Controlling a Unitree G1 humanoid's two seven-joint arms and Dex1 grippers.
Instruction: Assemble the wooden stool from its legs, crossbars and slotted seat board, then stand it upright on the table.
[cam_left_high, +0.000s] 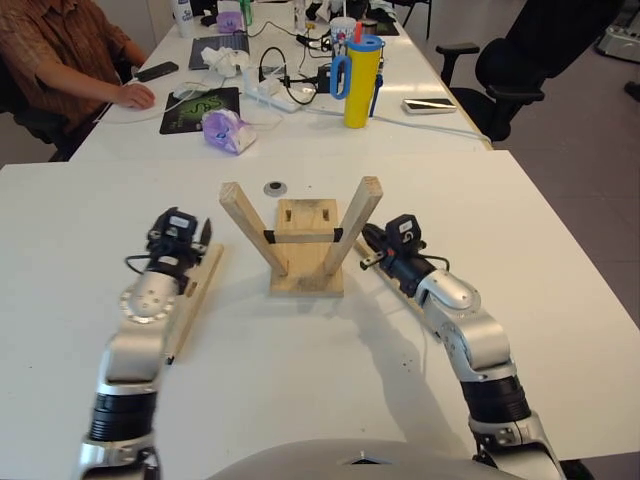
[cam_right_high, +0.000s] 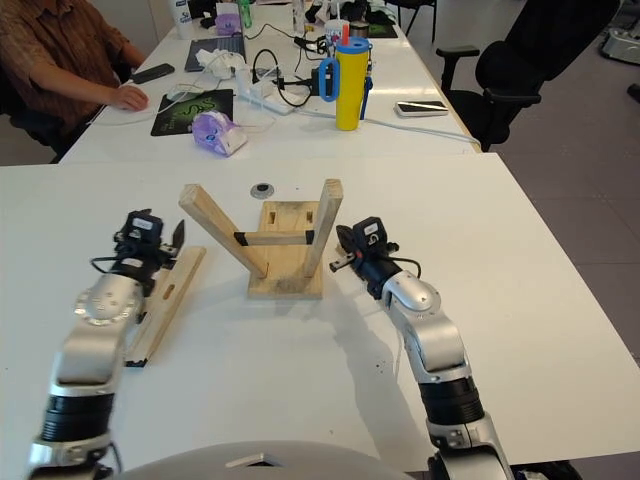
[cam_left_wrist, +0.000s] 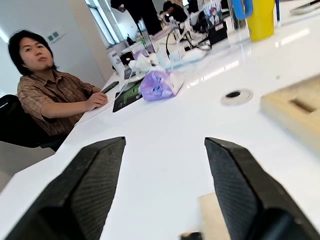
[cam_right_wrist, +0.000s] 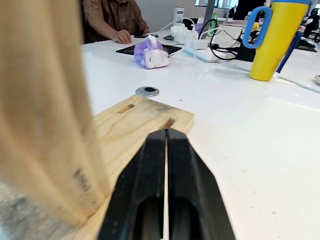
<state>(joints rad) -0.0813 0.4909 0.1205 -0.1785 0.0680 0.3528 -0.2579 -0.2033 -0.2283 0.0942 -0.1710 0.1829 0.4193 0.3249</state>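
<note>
Seat board (cam_left_high: 305, 282) lies flat mid-bench (cam_left_high: 530, 240), with two legs (cam_left_high: 250, 225) and a crossbar (cam_left_high: 300, 237) fitted. Left pincer (cam_left_wrist: 165, 142) is spread over the loose leg (cam_left_high: 195, 300). Right pincer (cam_right_wrist: 166, 134) is pressed together, empty, beside the seat board. Recommendation: centre the left pincer across the loose leg and close squarely before lifting.

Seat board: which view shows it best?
Left eye view: the whole seat board lies flat, two legs standing in it. The right eye view shows the same. The right wrist view shows one slotted end close up, the left wrist view a corner.
</note>
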